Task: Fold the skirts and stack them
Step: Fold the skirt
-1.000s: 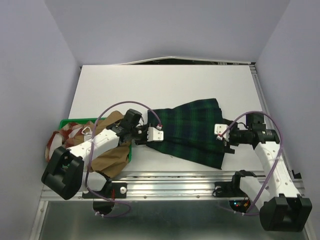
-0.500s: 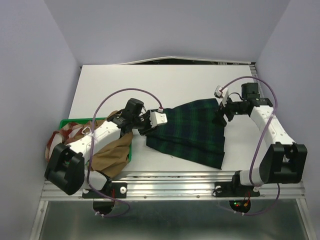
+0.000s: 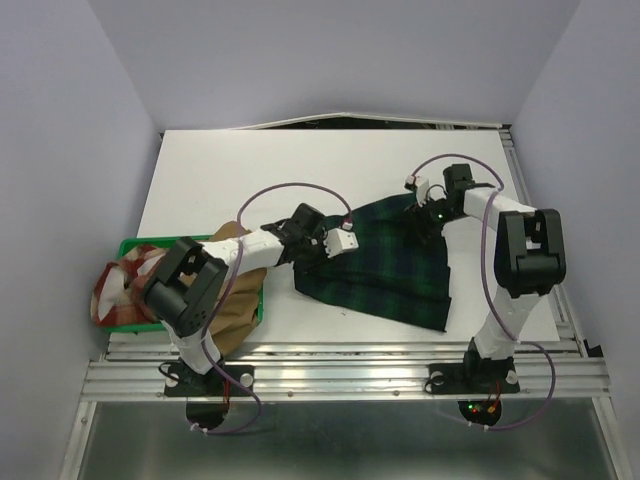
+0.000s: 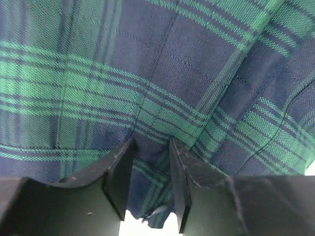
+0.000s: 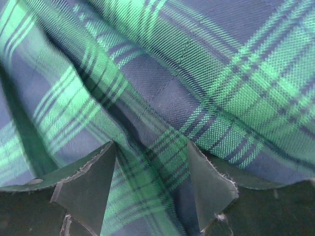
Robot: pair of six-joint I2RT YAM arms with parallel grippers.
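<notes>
The tartan skirt (image 3: 390, 270) lies spread on the white counter (image 3: 250, 170) between the arms. The left tool (image 4: 150, 157) is open over the cloth at its left edge, fingers narrowly apart. The right tool (image 5: 150, 167) straddles a ridge at its far right corner, fingers wider apart. Only the wrist views show the cloth up close. Only the overhead view shows the tan skirt (image 3: 235, 300) under the left arm.

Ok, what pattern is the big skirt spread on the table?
The skirt is a dark green-and-navy tartan. It shows best in the left wrist view.
</notes>
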